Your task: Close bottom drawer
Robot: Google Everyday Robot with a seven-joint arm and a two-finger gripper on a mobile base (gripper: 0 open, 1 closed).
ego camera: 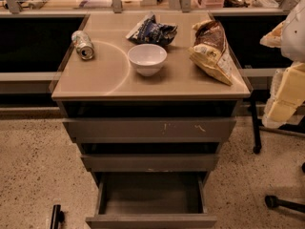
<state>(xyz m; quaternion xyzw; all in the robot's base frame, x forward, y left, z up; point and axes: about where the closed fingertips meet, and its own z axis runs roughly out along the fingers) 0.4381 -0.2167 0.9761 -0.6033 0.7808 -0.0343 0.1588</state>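
The bottom drawer (150, 220) is pulled far out at the foot of the grey-brown cabinet. Its plain front panel is nearest me and its shallow box (151, 197) is open and empty. Above it are the medium-width plain drawer front (150, 162) and the widest drawer front (150, 128) with pale scratch marks. Both of these stick out slightly. My gripper (284, 97) shows as white and pale yellow parts at the right edge of the view. It is higher than the cabinet top, well above and to the right of the bottom drawer, and touches nothing.
On the cabinet top (95, 80) lie a tipped can (83, 44), a white bowl (147, 58), a blue crumpled bag (152, 31) and a brown snack bag (212, 49). Chair legs and a caster (271, 202) stand on the speckled floor at the right. A black object (56, 216) is at the lower left.
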